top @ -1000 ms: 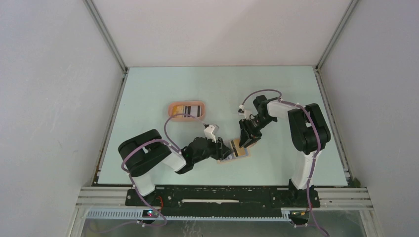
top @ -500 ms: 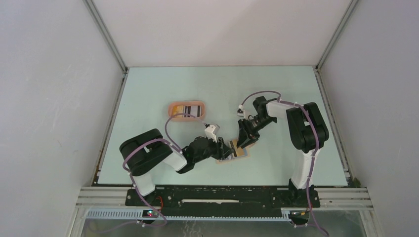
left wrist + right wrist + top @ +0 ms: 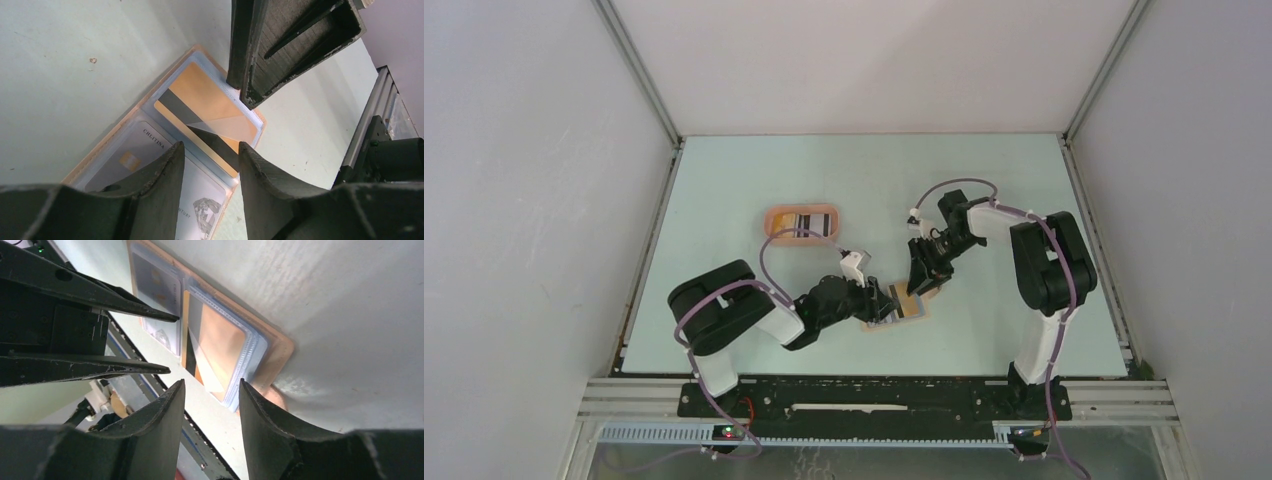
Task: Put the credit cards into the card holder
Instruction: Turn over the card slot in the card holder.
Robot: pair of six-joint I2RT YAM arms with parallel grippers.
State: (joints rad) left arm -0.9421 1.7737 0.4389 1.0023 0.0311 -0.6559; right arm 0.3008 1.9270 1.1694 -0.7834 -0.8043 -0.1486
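Yellow-orange card (image 3: 210, 107) sleeved in opened card holder (image 3: 277, 355), long axis along fold; left gripper (image 3: 210, 147) and right gripper (image 3: 210, 390) jaws half-open, empty.

This looks like a robot test booth in a lab. Plain white walls (image 3: 524, 200) and metal rails (image 3: 641, 75) box in a pale desk (image 3: 744, 170).

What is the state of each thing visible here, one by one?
card holder, open, lying flat
yellow-orange card, mostly inside a clear sleeve
white card, tucked in beside it
tray, holds more cards
left pincer, open, tips by the yellow-orange card
right pincer, open, touching the holder's edge
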